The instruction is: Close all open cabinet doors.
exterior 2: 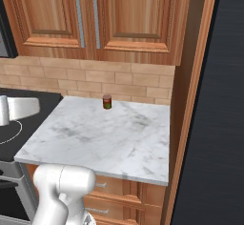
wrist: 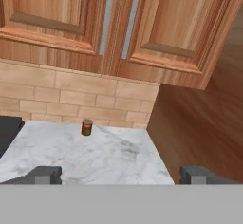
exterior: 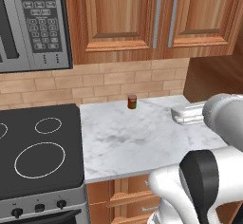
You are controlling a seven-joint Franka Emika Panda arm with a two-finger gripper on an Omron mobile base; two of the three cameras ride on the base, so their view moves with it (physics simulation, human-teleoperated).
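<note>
A small red can (wrist: pixel 86 127) stands on the marble counter (wrist: pixel 109 159), ahead of the jaws, near the brick backsplash (wrist: pixel 71 97).

Count taken across the views. Cabinet doors: two, a left door (exterior: pixel 111 16) and a right door (exterior: pixel 201 14), side by side above the counter. Bar handles: two, one per door, the left handle (exterior: pixel 157 18) and the right handle (exterior: pixel 173 18) standing just beside each other at the meeting edges. Cans: one can (exterior: pixel 132 102), upright on the counter (exterior: pixel 137 142) near the brick wall. Counters: one marble slab. Microwaves: one microwave (exterior: pixel 33 23), at upper left. Stoves: one stove (exterior: pixel 38 152), with three burner rings in sight and three knobs (exterior: pixel 40 208) along its front. Grippers: one gripper (wrist: pixel 121 175), with two fingertips.
</note>
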